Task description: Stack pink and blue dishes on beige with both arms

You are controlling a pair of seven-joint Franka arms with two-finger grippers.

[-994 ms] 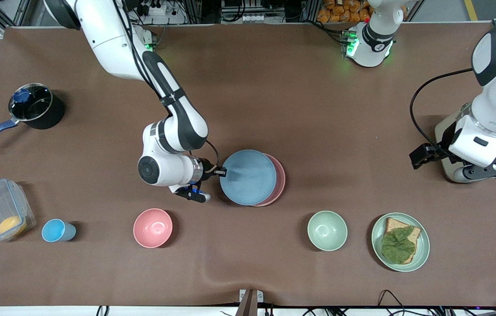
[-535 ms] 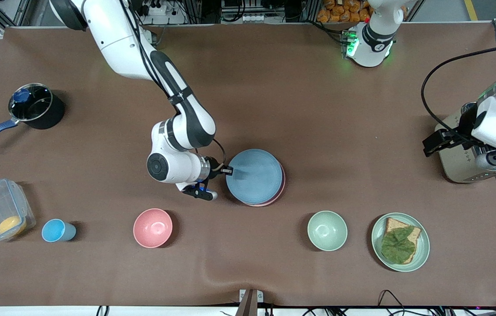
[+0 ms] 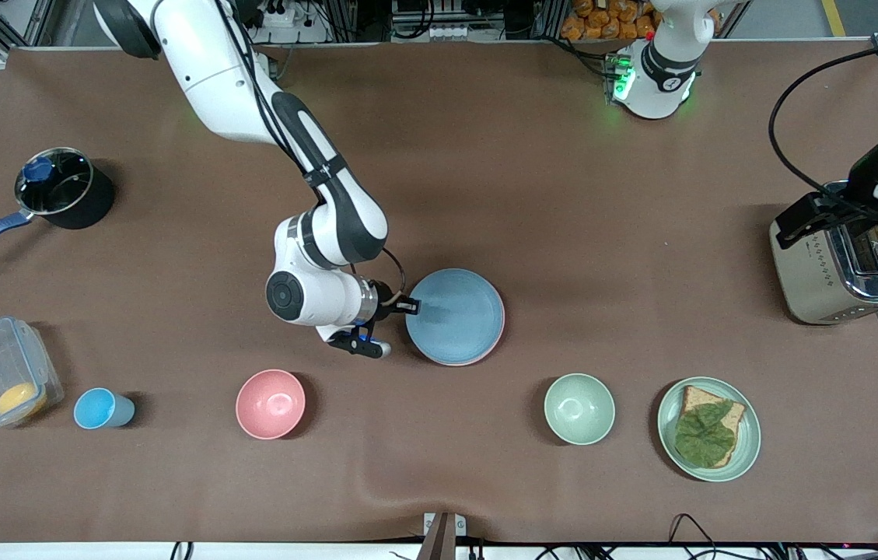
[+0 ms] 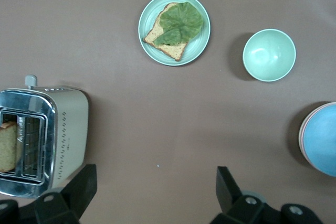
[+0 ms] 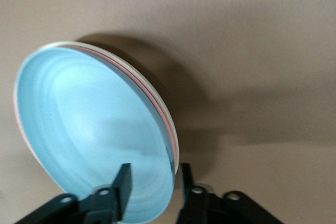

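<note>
Closest to the front camera sit a pink bowl (image 3: pixel 271 404) and a green bowl (image 3: pixel 579 408). They are not part of the job.

A bit farther in, near the middle of the table (image 3: pixel 563 194), is the pile. The blue plate (image 3: pixel 456 315) lies on top. Under it a thin edge of the pink plate (image 3: pixel 463 363) peeks out. In the right wrist view a pale rim shows under the pink one. That is the beige plate (image 5: pixel 157 99) at the bottom (only its edge can be seen). So all three plates lie in one pile and line up well. I think the stacking is just about done. What is left is for the arm to let go fully and pull away without dragging the blue plate off.

The right gripper (image 3: pixel 411 305) is at the edge of the blue plate, on the side toward the right arm's end of the table. Its jaws are partly open. One finger is over the blue rim and one is just outside it. They do not look like they are squeezing the plate, which rests on the pile.

Farther off, the left gripper (image 4: pixel 155 182) hangs over the toaster (image 3: pixel 843 268) at the left arm's end. Its jaws are wide apart and hold nothing. That arm is still rising and drawing away.
</note>
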